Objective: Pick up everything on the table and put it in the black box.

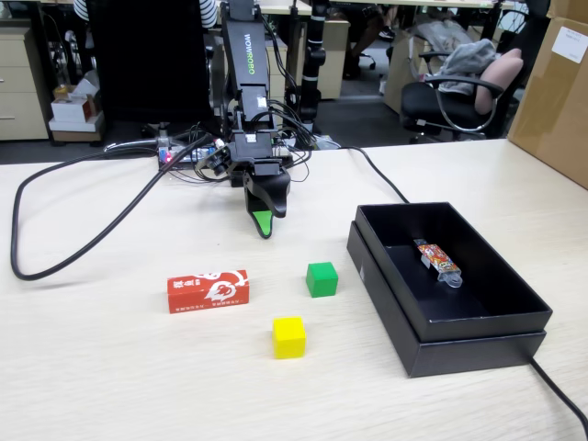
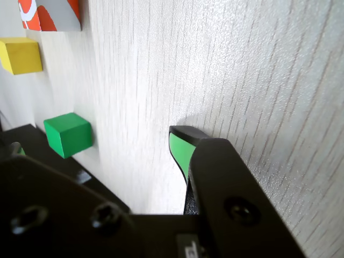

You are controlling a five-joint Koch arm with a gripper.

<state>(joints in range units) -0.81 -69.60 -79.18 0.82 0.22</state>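
On the pale wood-grain counter in the fixed view, a black robot arm reaches down, its claw tipped with a green pad that sits at or just above the surface. Both tips show in the wrist view, set apart, so the claw is open. Nearer the camera lie three loose items: a red rectangular packet with white print, lying flat with its long axis running left to right; a green cube to its right; and a yellow cube in front, between them. At right sits a shallow matte black box nested in its lid, long axis running away from the camera, holding a clear-wrapped orange candy.

From the wrist view, the counter's fine vertical grain fills the frame. Two green-faced claw tips show; the green cube, yellow cube and packet corner line the left edge.
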